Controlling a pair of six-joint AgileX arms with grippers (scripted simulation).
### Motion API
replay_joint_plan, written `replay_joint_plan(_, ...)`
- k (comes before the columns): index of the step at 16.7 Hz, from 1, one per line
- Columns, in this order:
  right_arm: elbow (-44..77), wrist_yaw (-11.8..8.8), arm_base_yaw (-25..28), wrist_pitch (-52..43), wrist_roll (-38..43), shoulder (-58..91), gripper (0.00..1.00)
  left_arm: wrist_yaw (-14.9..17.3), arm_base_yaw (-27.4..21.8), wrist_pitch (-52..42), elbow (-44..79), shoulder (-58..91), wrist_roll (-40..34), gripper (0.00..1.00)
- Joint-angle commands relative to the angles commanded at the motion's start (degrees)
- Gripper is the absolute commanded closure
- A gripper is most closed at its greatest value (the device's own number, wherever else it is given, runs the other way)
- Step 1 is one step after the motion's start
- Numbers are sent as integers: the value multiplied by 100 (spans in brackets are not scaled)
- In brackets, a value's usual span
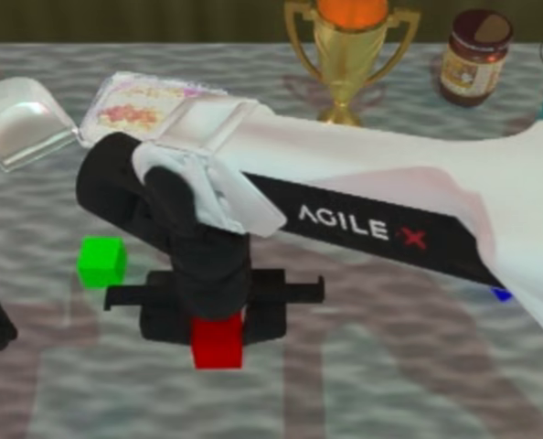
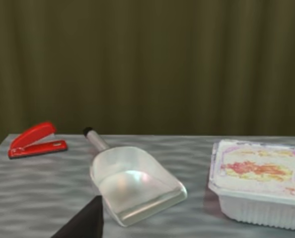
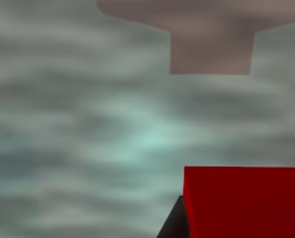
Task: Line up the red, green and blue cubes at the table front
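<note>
Red cube sits pinched in right gripper, fingers closed on it; careless release could skew it from green cube. Left gripper's fingers: can't tell.

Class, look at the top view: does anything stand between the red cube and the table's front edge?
Nothing visible does. The red cube sits at the right tool, and only bare table lies between it and the front edge. The green cube is off to its left, not in that path.
</note>
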Motion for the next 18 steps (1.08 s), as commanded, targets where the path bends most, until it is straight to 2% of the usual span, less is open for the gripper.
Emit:
replay_joint_plan(7,7,-2,87,12,135,-14,100,0,0,0,0,0,0,0)
replay_joint_plan(14,-895,10,117,1257,157,312,100,0,0,0,0,0,0,0)
replay_joint_plan(18,-973,10,128,1350,162,352,100,0,0,0,0,0,0,0)
